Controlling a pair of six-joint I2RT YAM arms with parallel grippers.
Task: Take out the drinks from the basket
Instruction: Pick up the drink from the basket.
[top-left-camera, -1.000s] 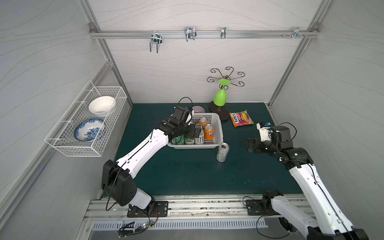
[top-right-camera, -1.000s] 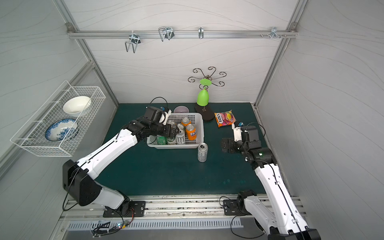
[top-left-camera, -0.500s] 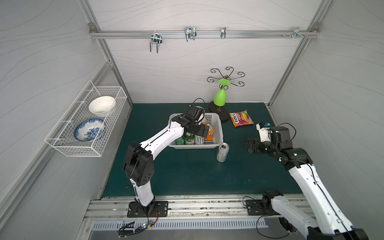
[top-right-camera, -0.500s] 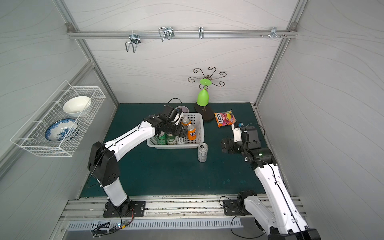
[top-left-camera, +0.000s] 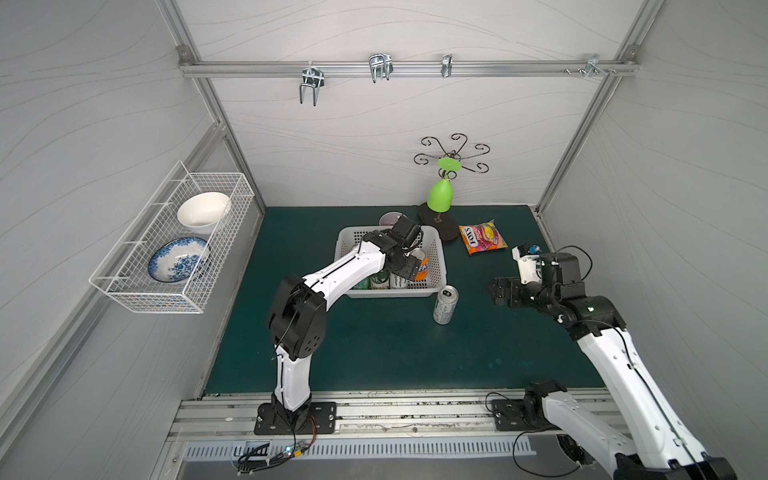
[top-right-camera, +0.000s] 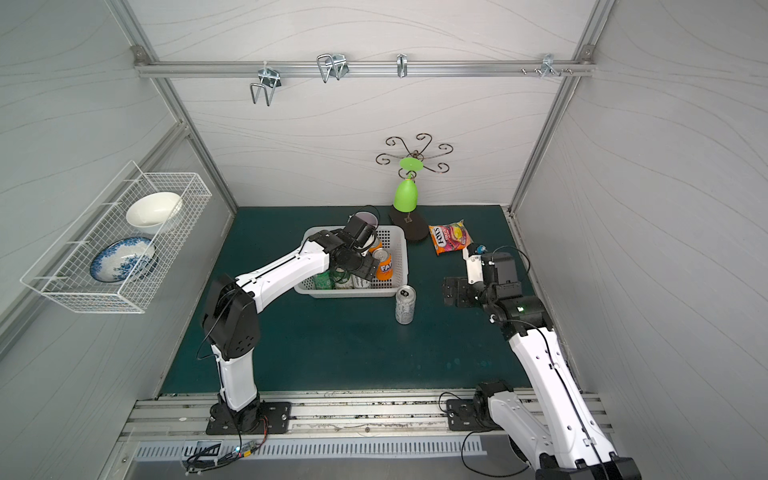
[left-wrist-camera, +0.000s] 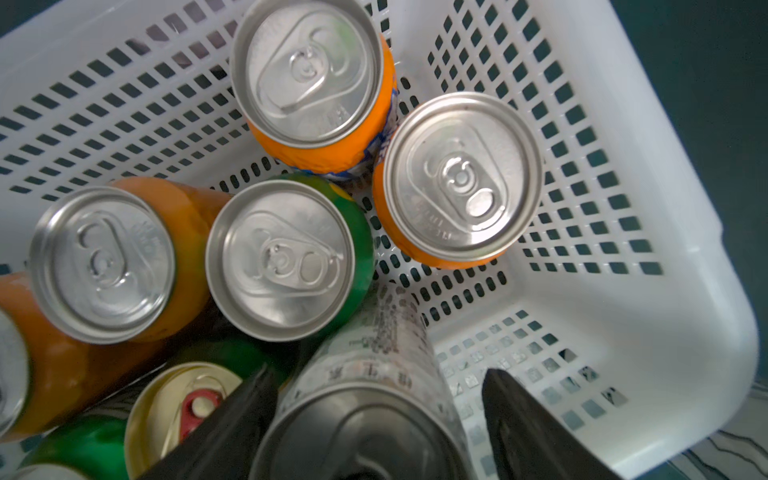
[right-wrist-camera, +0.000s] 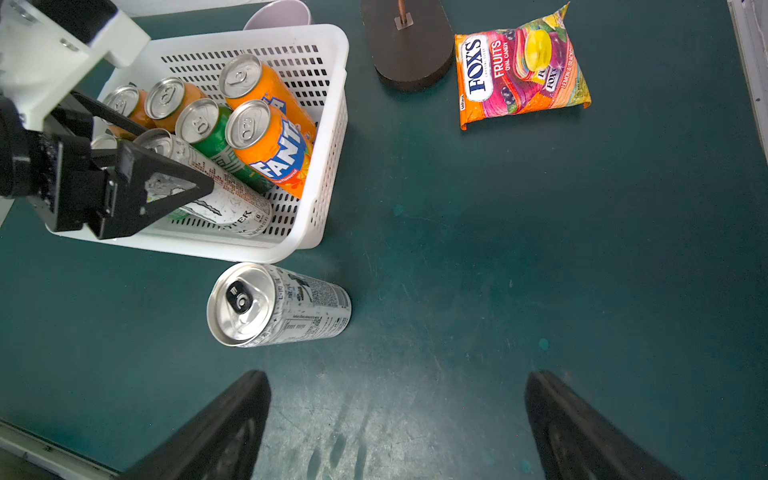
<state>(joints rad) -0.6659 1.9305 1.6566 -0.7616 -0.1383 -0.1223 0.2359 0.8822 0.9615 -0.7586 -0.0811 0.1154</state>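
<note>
i work in a robot lab cell: white panel walls (top-left-camera: 374, 137) in aluminium framing (top-left-camera: 227, 141), a rail (top-left-camera: 415, 68) of metal hooks (top-left-camera: 379, 66) overhead, my arms (top-left-camera: 349, 268) bolted to a slotted metal track (top-left-camera: 415, 409) along the front of the counter (top-left-camera: 395, 353), loose cables (top-left-camera: 270, 453) below it, and kitchen props, a wire rack (top-left-camera: 166, 299) holding two bowls (top-left-camera: 203, 210) on the side wall.

Pale grey walls (top-left-camera: 374, 137) and a metal hook rail (top-left-camera: 498, 70) frame a green table (top-left-camera: 395, 353).

White perforated basket (right-wrist-camera: 324, 124) – orange cans (right-wrist-camera: 266, 141), green can (right-wrist-camera: 199, 122), tall silver-white can (right-wrist-camera: 226, 199) standing inside; second silver-white can (right-wrist-camera: 282, 307) upright just outside.
</note>
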